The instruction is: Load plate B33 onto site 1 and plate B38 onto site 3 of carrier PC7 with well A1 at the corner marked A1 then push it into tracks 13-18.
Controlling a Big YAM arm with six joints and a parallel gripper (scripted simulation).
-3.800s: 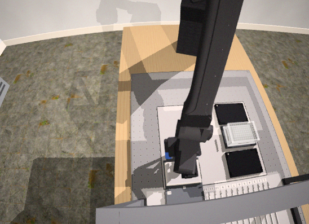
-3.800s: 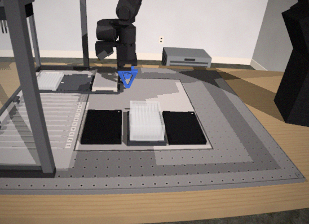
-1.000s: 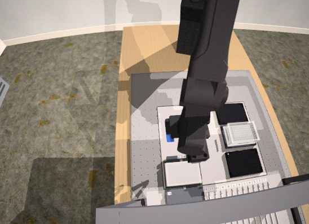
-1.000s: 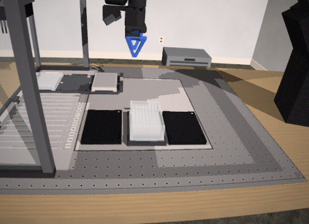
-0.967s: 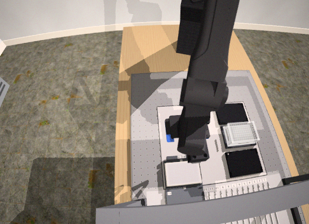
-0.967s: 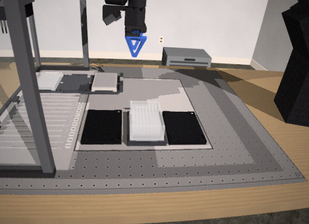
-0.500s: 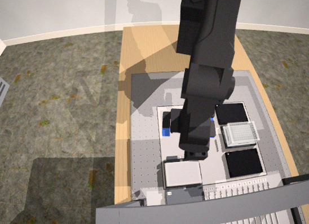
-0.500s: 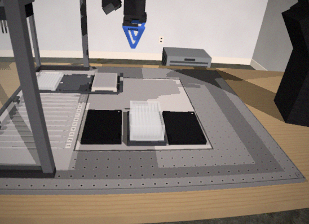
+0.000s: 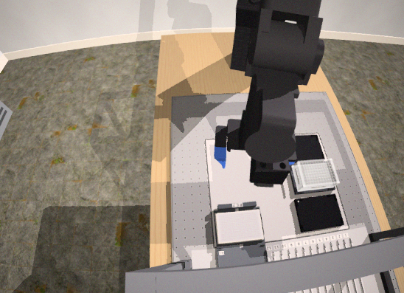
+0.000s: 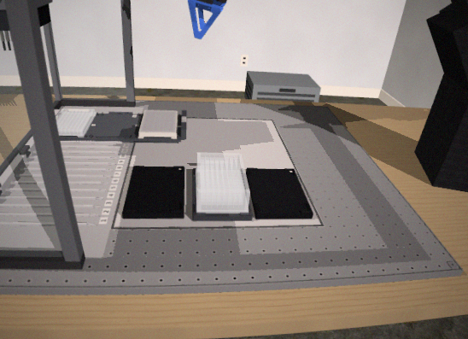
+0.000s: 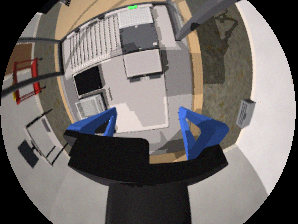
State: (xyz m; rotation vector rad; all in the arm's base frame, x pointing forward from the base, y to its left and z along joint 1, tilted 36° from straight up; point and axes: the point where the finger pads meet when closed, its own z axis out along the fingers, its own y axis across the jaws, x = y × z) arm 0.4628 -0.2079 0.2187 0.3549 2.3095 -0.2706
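From my remote seat I saw the gripper hanging high above the deck with its blue fingers spread as wide as they go and nothing between them. In the exterior view it sat near the top edge of the picture, well above everything on the bench. The plate carrier PC7 lay at the far side of the deck, its far end under the instrument frame. On it I could make out two plates: an opaque whitish plate on the site toward the open apron, and a paler, clear-looking plate on the site farther in under the frame, with the dark carrier surface bare between them. I could not read any labels, so I could not tell which plate was B33 and which B38 beyond their positions, nor check the A1 corners. From the top view the whitish plate sat squarely within its locators, with the carrier's handle end just beside it. Beside the apron the three nests stood in a row: two bare black nests flanked the clear deep-well block B83, which stood upright on the middle one. The numbered tracks ran under the frame. In the wrist view a small green light showed at the far end of the carrier.
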